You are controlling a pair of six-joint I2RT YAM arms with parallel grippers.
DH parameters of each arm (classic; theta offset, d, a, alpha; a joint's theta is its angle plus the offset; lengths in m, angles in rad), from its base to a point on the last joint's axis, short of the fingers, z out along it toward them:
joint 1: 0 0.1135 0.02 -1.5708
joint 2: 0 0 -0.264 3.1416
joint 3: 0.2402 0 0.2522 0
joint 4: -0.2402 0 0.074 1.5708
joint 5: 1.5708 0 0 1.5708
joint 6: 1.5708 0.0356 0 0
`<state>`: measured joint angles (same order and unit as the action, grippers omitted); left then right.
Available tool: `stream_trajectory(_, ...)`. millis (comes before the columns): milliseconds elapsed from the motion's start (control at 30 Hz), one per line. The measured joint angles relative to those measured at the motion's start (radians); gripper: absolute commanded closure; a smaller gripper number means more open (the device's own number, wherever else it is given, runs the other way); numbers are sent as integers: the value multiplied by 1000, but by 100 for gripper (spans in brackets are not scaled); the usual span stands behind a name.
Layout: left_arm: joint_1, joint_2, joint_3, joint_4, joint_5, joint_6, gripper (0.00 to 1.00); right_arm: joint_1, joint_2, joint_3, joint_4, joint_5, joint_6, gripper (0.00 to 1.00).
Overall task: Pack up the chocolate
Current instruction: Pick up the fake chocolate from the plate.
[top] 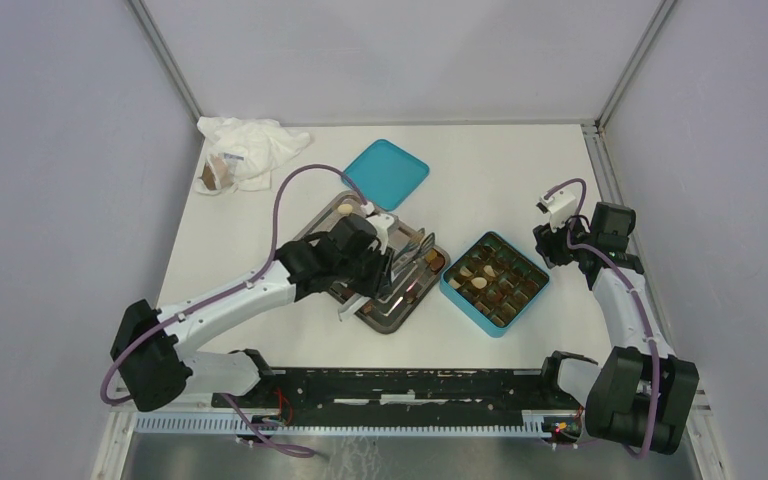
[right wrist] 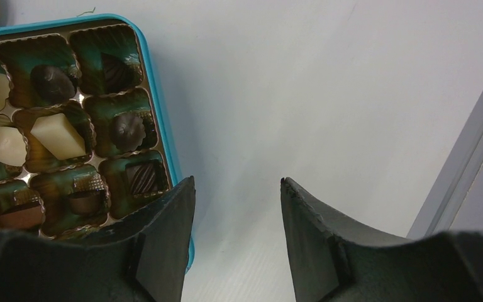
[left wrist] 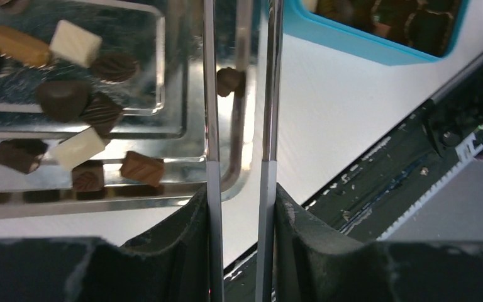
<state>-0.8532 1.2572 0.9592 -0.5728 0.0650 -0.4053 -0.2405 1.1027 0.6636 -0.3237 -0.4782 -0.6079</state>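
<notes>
The left gripper (left wrist: 241, 201) is clamped on metal tongs (left wrist: 268, 113). 1 brown chocolate (left wrist: 229, 82) sits between their tips, over the corner of a steel tray (left wrist: 182, 126). More chocolates (left wrist: 75, 43) lie on the tray, and others fill the teal box (right wrist: 153, 82). The right gripper (right wrist: 238, 189), fingers apart and empty, hovers just beside that box.

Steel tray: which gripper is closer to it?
Left. The left gripper hangs over the steel tray, holding tongs above its chocolates. The right gripper, open, sits past the teal box, on its side away from the tray.
</notes>
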Motion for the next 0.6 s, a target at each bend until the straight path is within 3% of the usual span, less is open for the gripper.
stream_trajectory(267, -130, 32, 0, 130, 73, -1, 98, 0, 3, 0, 0, 0, 0, 42)
stream_trajectory(600, -269, 232, 72, 216, 80, -1, 98, 0, 3, 0, 0, 1, 0, 42)
